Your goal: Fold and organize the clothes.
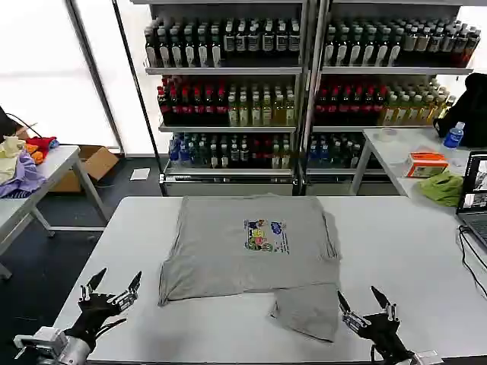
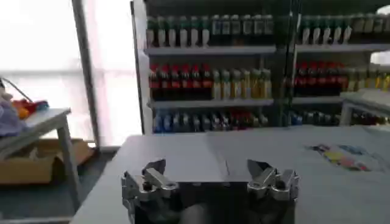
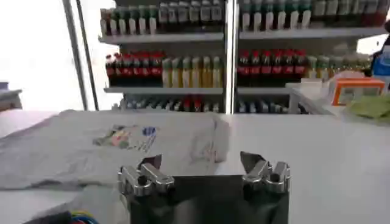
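A light grey T-shirt (image 1: 243, 247) with a small multicolour chest print (image 1: 265, 236) lies spread on the white table (image 1: 396, 251), print up; one flap of it (image 1: 308, 310) reaches toward the front edge. The right wrist view shows the T-shirt (image 3: 73, 149) and the print (image 3: 127, 137); the left wrist view catches the print (image 2: 344, 156) at the side. My left gripper (image 1: 111, 284) hovers open near the front left corner, short of the shirt's edge. My right gripper (image 1: 364, 299) is open by the front edge, just right of the flap. Both hold nothing.
Shelves of bottled drinks (image 1: 236, 91) stand behind the table. A side table at the left (image 1: 46, 171) carries lavender, yellow and red garments (image 1: 23, 160). At the right, another table holds a lime-green cloth (image 1: 443, 188), an orange box (image 1: 424, 163) and a laptop (image 1: 473, 198).
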Controlling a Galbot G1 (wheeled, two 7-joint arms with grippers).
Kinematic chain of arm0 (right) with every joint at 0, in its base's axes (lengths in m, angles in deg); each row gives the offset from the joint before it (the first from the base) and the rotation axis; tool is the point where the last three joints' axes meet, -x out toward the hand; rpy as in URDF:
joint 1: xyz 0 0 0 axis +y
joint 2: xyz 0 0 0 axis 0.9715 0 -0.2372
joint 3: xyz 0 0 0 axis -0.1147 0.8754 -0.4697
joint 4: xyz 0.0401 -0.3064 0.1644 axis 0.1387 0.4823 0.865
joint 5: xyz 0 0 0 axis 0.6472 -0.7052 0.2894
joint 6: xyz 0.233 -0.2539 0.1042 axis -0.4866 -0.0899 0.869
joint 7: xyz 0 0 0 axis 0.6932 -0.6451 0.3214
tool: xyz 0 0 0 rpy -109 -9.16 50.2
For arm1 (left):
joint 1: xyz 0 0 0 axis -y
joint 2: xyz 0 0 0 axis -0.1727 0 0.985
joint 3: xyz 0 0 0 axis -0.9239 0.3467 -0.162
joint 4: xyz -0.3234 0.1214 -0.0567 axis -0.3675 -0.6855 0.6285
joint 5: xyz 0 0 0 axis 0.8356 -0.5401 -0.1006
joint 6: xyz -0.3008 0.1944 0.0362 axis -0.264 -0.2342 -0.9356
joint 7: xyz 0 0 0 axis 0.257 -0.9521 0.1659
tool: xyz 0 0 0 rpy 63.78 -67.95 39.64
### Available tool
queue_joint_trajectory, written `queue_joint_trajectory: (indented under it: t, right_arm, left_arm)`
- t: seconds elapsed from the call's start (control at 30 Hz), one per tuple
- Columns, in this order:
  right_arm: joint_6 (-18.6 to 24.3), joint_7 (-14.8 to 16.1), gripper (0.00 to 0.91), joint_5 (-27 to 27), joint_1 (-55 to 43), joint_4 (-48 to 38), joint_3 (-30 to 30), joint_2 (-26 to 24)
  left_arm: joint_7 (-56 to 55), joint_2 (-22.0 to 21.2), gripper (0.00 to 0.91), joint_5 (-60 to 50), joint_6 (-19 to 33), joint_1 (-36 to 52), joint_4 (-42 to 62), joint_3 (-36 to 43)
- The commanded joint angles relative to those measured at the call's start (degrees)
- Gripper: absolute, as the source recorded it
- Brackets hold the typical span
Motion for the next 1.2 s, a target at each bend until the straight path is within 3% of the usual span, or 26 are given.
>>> queue_joint_trajectory:
  t: [0.03,0.53,0.9,0.93,0.97,1.0,1.03,1.1,1.13,1.17,1.2]
  right_arm:
    - [-12.1,-7.4,0.907,-2.2,0.2,1.7,4.6,0.5]
    - [-9.2,-5.2,0.907,-5.2,0.2,-0.2,6.3,4.6]
    - [-8.0,-5.3,0.897,-5.7,-0.5,-1.9,9.5,6.0]
    - [-7.6,-5.1,0.725,-6.1,-0.8,-2.1,10.3,6.3]
    - [-7.5,-5.2,0.373,-6.2,-1.1,-2.3,10.7,6.6]
    - [-7.4,-5.2,0.131,-6.3,-1.3,-2.3,10.9,6.8]
    - [-7.2,-5.2,0.000,-6.5,-1.6,-2.6,11.2,7.2]
    - [-7.1,-5.3,0.000,-6.6,-2.0,-3.0,11.4,7.5]
    - [-7.1,-5.4,0.000,-6.6,-2.3,-3.3,11.7,7.4]
    - [-7.1,-5.4,0.000,-6.5,-2.3,-3.4,11.7,7.4]
    - [-7.1,-5.4,0.000,-6.5,-2.3,-3.4,11.7,7.4]
  left_arm:
    - [-5.1,7.9,0.907,8.2,-11.2,2.4,1.3,7.4]
    - [-6.4,5.2,0.907,7.2,-11.1,9.3,8.8,12.8]
    - [-7.2,3.9,0.907,6.8,-11.1,13.8,11.9,15.8]
    - [-7.2,3.8,0.907,6.8,-11.1,14.0,12.1,15.9]
    - [-7.2,3.8,0.907,6.8,-11.1,14.2,12.2,16.0]
    - [-7.2,3.8,0.907,6.8,-11.1,14.3,12.3,16.0]
    - [-7.1,3.7,0.776,6.8,-11.0,14.3,12.3,16.2]
    - [-7.1,3.6,0.524,6.7,-11.0,14.2,12.3,16.4]
    - [-7.0,3.4,0.232,6.3,-10.9,13.9,12.3,16.5]
    - [-6.9,3.4,0.091,6.0,-10.9,13.5,12.2,16.6]
    - [-6.9,3.4,0.040,5.8,-10.9,13.2,12.2,16.7]
